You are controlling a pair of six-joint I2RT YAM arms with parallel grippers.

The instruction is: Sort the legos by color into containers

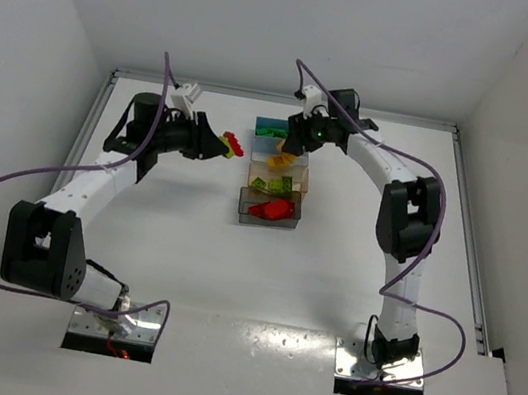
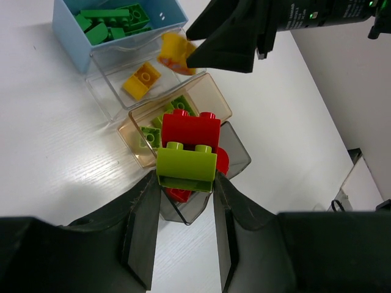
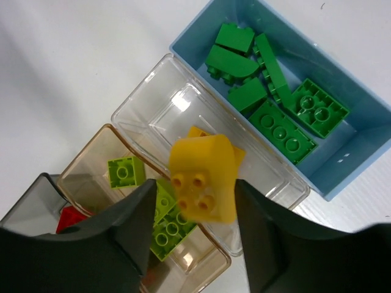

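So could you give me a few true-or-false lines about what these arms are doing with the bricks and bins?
1. The right gripper has let go of a yellow brick. True.
2. The blue bin holds red bricks. False: it holds dark green bricks.
3. The left gripper holds a red and lime-green clump. True.
4. The clear bin is empty. False: a second yellow brick lies in it.
5. The grey bin has red bricks in it. True.
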